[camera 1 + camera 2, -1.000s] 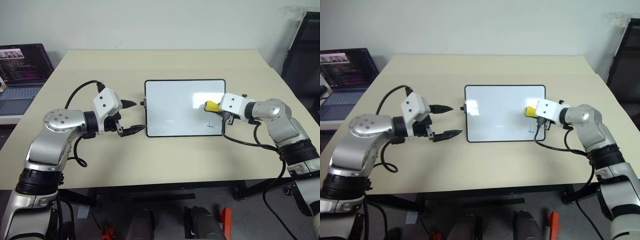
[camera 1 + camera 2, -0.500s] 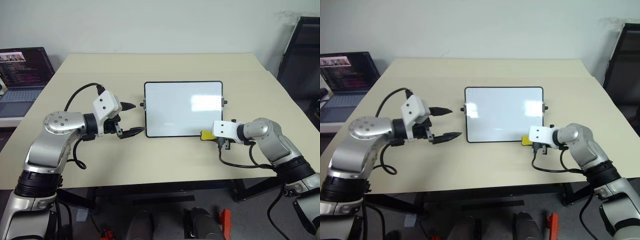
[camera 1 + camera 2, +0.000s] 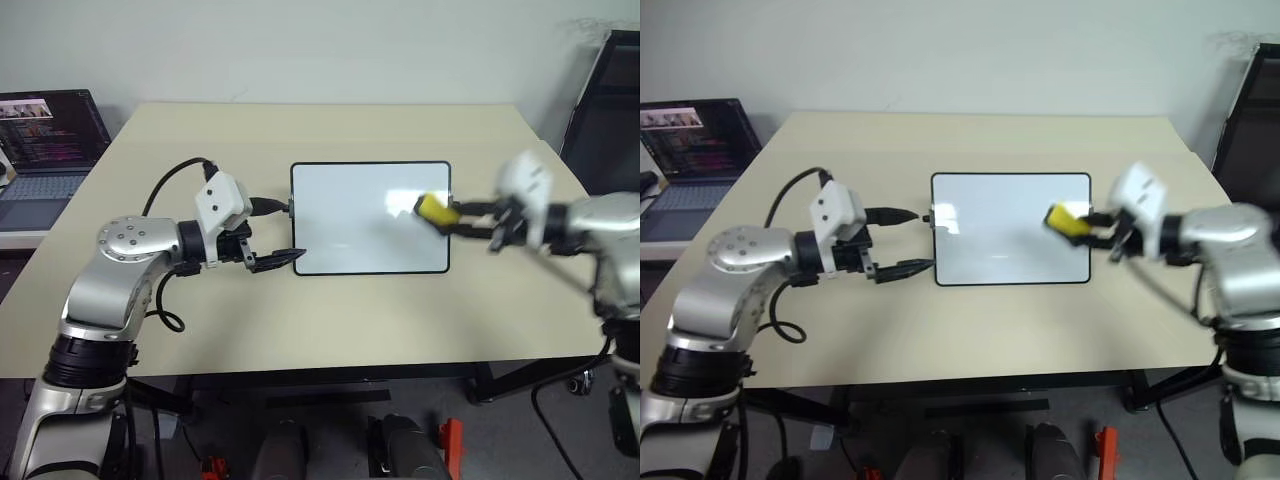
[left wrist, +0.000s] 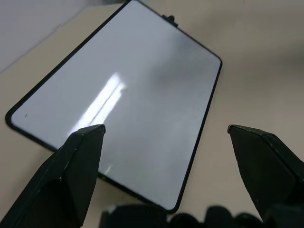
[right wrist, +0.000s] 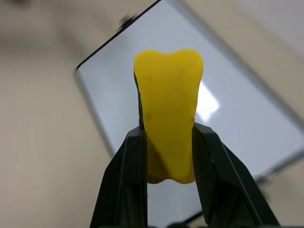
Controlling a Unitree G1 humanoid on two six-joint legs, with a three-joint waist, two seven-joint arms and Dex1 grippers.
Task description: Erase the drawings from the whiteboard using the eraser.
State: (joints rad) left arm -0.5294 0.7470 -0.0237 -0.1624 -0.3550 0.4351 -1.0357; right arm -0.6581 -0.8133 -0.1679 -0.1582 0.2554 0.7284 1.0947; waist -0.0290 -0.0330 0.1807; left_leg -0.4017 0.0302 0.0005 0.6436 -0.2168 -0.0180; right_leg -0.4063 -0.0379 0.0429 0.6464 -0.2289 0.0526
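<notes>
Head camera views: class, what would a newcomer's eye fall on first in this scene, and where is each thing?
The bright yellow eraser stands out most, pinched in the right pincer over the right part of the whiteboard. The whiteboard lies in the middle of the beige table, its surface looking clean. At the board's left edge the left pincer is open, one finger on either side of the corner.

My two head eyes look forward and down over my arms at the desk [image 3: 330,320], both sharing the whiteboard [image 3: 370,217], a laptop [image 3: 45,135] at far left and both arms. My left wrist camera looks along my left tool [image 4: 164,130], close and low over the whiteboard. My right wrist camera looks along my right tool [image 5: 168,137], very near, whiteboard beyond.
</notes>
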